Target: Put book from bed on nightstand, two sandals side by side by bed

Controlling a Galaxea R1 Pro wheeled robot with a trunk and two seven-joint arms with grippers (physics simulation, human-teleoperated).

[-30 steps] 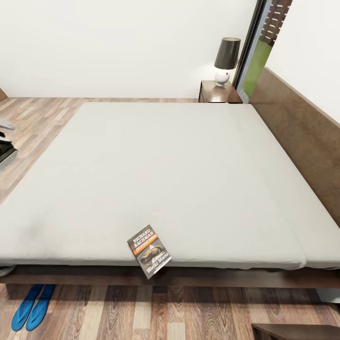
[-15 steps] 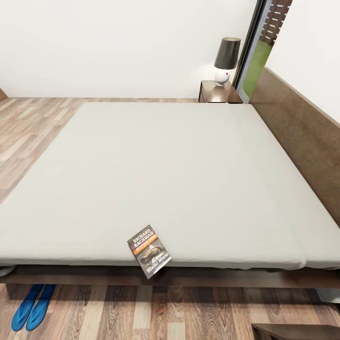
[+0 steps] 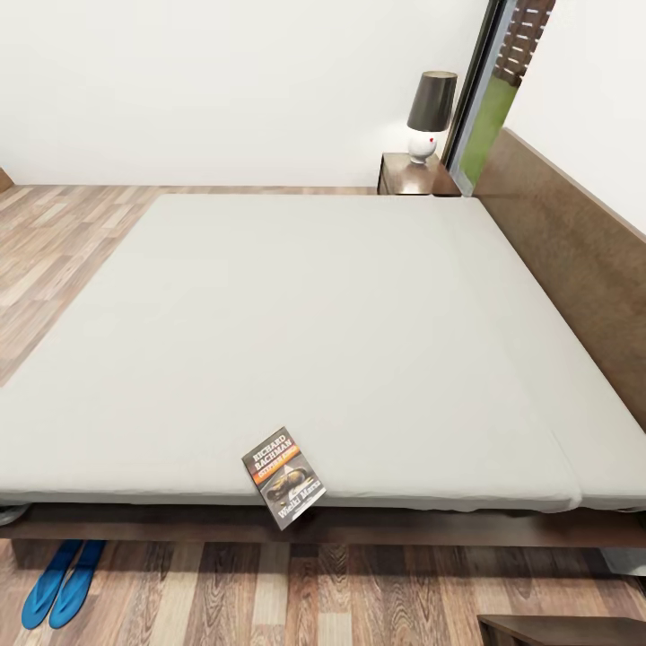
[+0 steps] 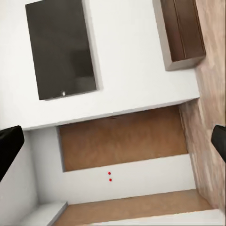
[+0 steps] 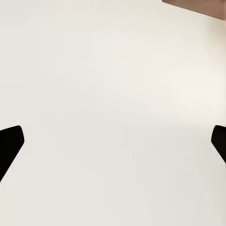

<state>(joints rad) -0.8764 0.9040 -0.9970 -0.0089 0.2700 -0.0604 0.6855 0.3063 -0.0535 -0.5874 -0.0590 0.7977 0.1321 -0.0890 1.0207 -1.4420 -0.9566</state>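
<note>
The book [image 3: 283,476] lies cover up on the near edge of the bed [image 3: 314,323], its lower corner hanging over the mattress rim. The two sandals [image 3: 61,581], bright blue, lie side by side on the wooden floor by the bed's near left corner, toes partly under the frame. A dark brown nightstand [image 3: 414,177] stands at the bed's far side beside the headboard. My left gripper [image 4: 113,150] is open, facing a white wall with nothing between its fingers. My right gripper [image 5: 113,146] is open too, facing a blank pale surface.
A lamp [image 3: 429,112] with a dark shade stands on the nightstand. The long brown headboard [image 3: 574,251] runs along the right. A dark wooden top [image 3: 561,630] shows at the near right corner. The left wrist view holds a dark wall panel [image 4: 60,47] and a brown cabinet [image 4: 183,30].
My left arm, seen at the head view's left edge a second ago, has moved out of that view. The book, sandals and bed have not moved.
</note>
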